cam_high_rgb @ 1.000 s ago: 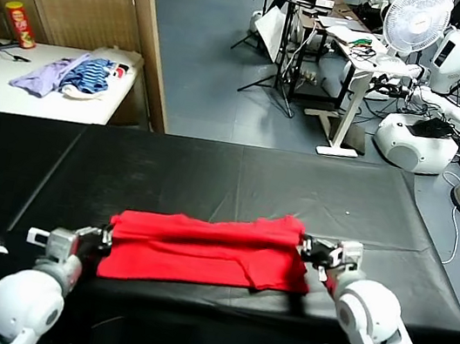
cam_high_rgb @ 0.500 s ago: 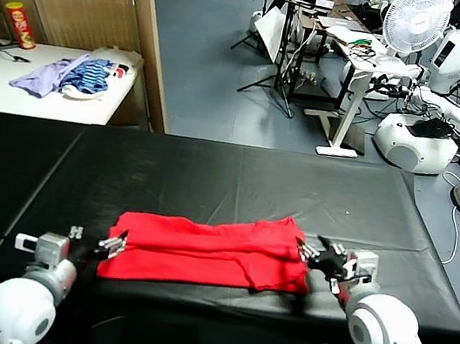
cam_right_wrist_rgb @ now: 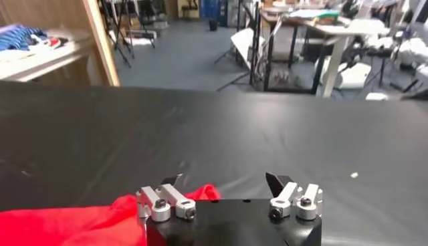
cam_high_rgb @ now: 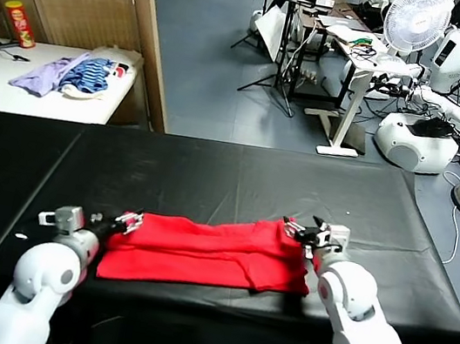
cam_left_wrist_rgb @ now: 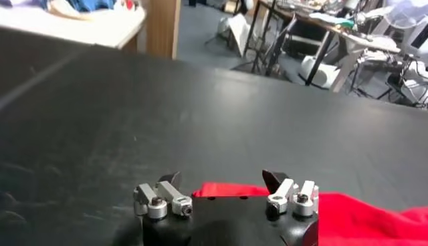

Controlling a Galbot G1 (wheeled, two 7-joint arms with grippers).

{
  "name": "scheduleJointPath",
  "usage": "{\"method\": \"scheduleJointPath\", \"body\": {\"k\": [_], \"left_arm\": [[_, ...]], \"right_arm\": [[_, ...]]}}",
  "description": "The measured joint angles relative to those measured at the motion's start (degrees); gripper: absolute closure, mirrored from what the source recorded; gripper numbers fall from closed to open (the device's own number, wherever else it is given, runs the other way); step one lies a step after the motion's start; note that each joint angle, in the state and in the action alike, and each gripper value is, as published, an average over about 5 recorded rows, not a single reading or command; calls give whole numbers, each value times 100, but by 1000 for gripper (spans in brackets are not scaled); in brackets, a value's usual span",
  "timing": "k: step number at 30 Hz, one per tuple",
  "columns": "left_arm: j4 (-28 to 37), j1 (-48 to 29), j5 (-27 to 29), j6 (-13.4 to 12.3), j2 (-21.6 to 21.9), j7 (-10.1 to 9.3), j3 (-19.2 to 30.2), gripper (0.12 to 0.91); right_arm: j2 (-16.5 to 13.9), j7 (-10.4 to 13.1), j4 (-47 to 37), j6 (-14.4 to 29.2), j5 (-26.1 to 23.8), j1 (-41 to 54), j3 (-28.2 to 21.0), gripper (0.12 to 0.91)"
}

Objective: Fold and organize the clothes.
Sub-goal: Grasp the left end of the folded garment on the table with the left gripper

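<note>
1. The red T-shirt [cam_high_rgb: 208, 252] lies lower centre of the head view on the black table [cam_high_rgb: 238, 178], folded into a long band with an uneven near edge.
2. The left gripper [cam_high_rgb: 126, 221] sits at the band's left end, jaws spread and empty; in its wrist view the red cloth shows in the gap between the fingers and to the right, not gripped.
3. The right gripper [cam_high_rgb: 304, 231] sits at the band's right end, jaws also parted and holding nothing; its wrist view shows a red corner beside one finger.
4. Risk: a finger may catch only the top layer at the next pinch, so the fold would peel open when lifted.
5. Risk: the band lies near the table's front edge; an uneven pull by the two arms could skew it or drag it over.
6. No container is in sight. On the white side table [cam_high_rgb: 14, 92], upper left, lie a lilac garment [cam_high_rgb: 41, 76] and a blue-striped garment [cam_high_rgb: 87, 77] beside a red can [cam_high_rgb: 19, 24].
</note>
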Motion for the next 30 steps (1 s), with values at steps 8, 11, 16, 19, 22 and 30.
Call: {"method": "scheduleJointPath", "body": {"k": [8,11,16,19,22,30], "left_arm": [[12,111,318,-171,-44,16,24,846],[54,148,912,-562,-127,44,93,891],[229,95,1878,-1211,-295,187,191,892],[314,36,2127,-1415,-388,289,222,891],[351,1,2233,-1540,-416,393,225,832],[208,94,1893,-1595,-283,412,58,401]], "right_arm": [[225,277,-141,364,-397,-67,-103,840],[331,538,-196,650,-659,-118,-148,899],[482,661,-252,944,-844,-211,-152,902],[473,518,-187,988,-873,-297,-126,892],[418,381,-52,1013,-908,-405,-80,796],[261,344,505,1030,-816,-799,123,340]]}}
